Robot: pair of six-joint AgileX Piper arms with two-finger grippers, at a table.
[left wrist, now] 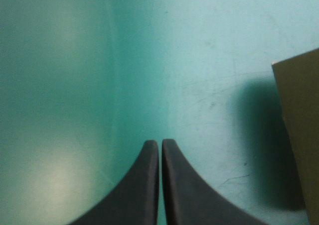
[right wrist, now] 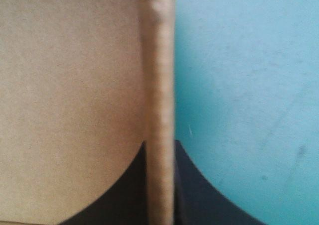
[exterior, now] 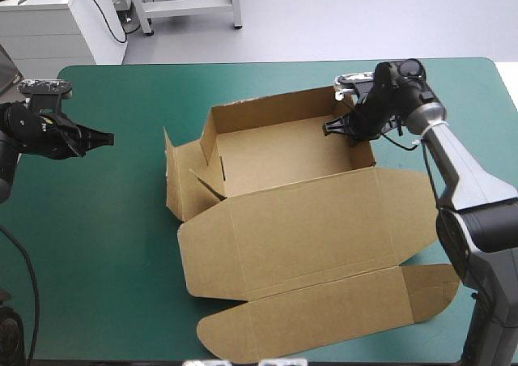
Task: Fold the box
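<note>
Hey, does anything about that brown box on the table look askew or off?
Yes: the box is lopsided. Its left-end flaps splay outward, untucked, though the right wall, clamped at its rim by the right gripper, stands upright.

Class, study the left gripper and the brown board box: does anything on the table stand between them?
Nothing visible does. Only bare teal-green table cover lies between the shut, black-fingered left gripper and the brown board box, nearest its raised left flap. The right gripper is clamped on the box's right wall.
</note>
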